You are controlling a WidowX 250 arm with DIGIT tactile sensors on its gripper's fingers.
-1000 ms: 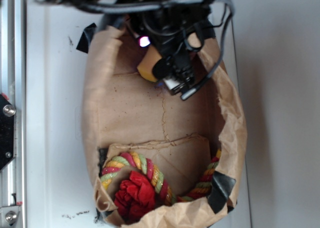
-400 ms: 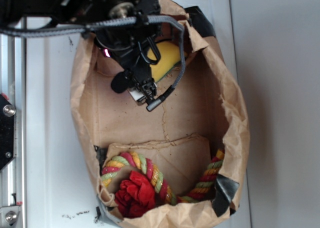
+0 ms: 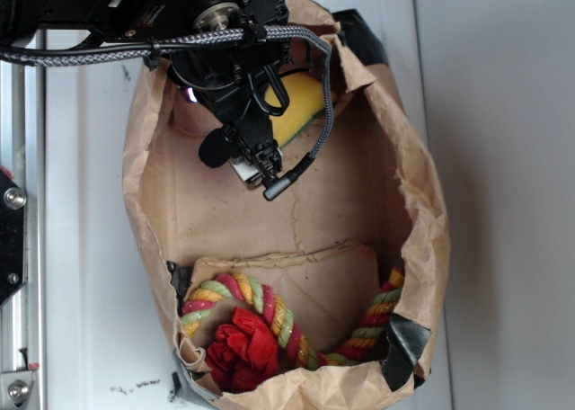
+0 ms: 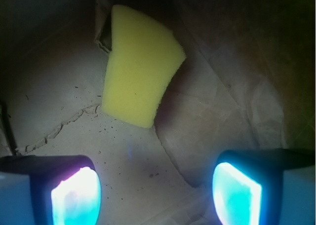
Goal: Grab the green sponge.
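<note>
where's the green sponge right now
The green sponge lies inside the paper bag at its top end in the exterior view, beside the tool, far from the rope toy.

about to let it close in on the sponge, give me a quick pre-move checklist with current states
1. Gripper open: ok, fingers spread wide, nothing between them.
2. Green sponge in wrist view: ok, fully visible, ahead of the fingertips.
3. Sponge between the fingers: not ok, it lies beyond them.
4. Sponge free of clutter: ok, the rope toy sits at the bag's far end.
5. Paper bag wall clearance: cannot tell.
</note>
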